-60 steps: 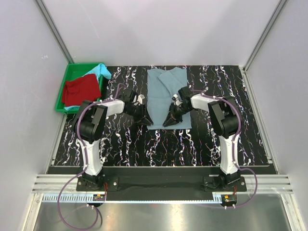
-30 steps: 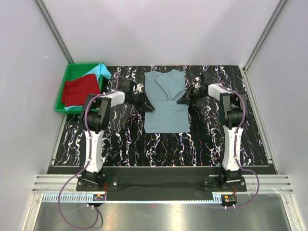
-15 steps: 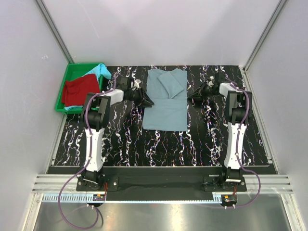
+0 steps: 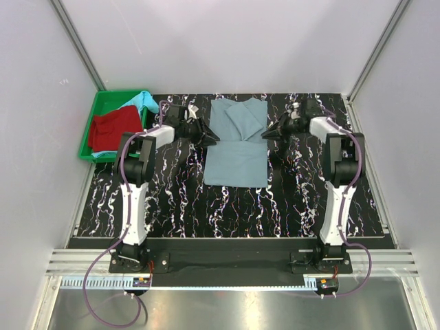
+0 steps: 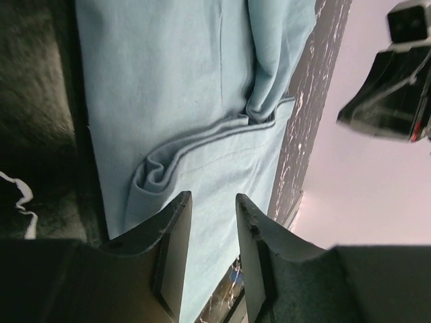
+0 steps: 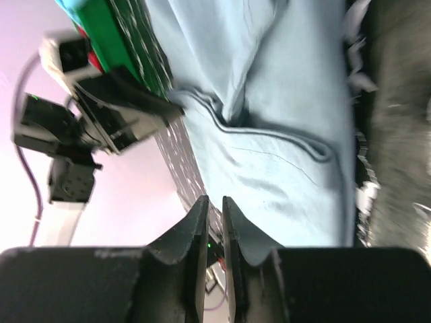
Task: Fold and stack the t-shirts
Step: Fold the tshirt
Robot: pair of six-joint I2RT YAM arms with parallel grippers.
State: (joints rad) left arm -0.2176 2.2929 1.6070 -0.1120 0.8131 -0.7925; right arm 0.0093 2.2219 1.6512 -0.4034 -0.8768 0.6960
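Note:
The grey-blue t-shirt (image 4: 236,148) lies flat at the middle of the table, its sleeves folded inward at the far end. It fills the left wrist view (image 5: 168,87) and the right wrist view (image 6: 269,155). My left gripper (image 4: 213,137) sits low at the shirt's left edge, open and empty (image 5: 212,208). My right gripper (image 4: 266,135) sits at the shirt's right edge, its jaws almost together with nothing between them (image 6: 215,215). The red t-shirt (image 4: 113,129) and the light turquoise t-shirt (image 4: 142,102) lie crumpled in the tray.
The green plastic tray (image 4: 103,100) stands at the far left corner of the black marbled table (image 4: 179,199). White walls close in the back and both sides. Both arms stretch far out from their bases.
Both grippers have moved from the shirt's near edge up along its sides to its far half. The right gripper swung outward, then came back to the shirt's edge.

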